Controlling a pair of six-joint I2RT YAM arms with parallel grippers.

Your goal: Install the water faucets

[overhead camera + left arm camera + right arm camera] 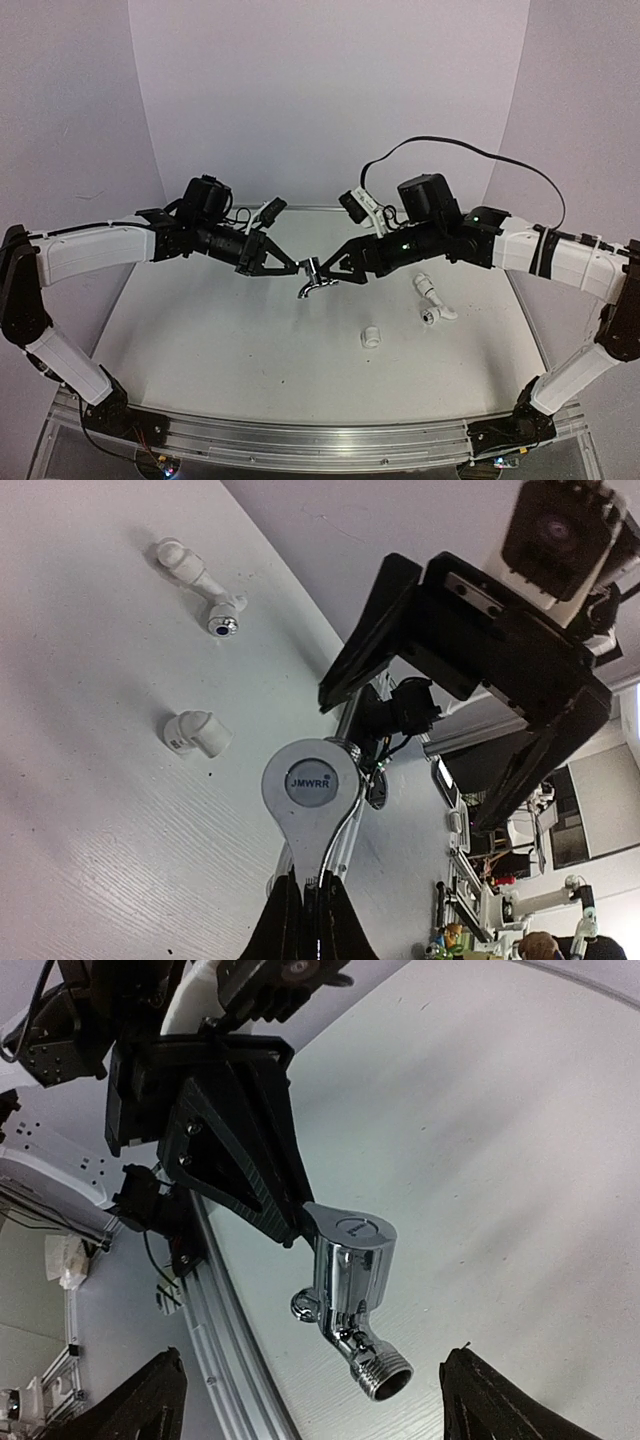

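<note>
A chrome water faucet hangs above the middle of the table, and my left gripper is shut on its flat lever handle. In the left wrist view the handle's round cap sticks out from between the closed fingertips. My right gripper faces the faucet from the right, open and apart from it. Its two black fingertips sit at either side of the frame, with the faucet's threaded spout between and beyond them. White pipe fittings lie on the table: a short elbow and a longer tap-like piece.
The white elbow and the longer white fitting lie right of centre, below my right arm. An aluminium rail runs along the table's near edge. White walls close in the back and sides.
</note>
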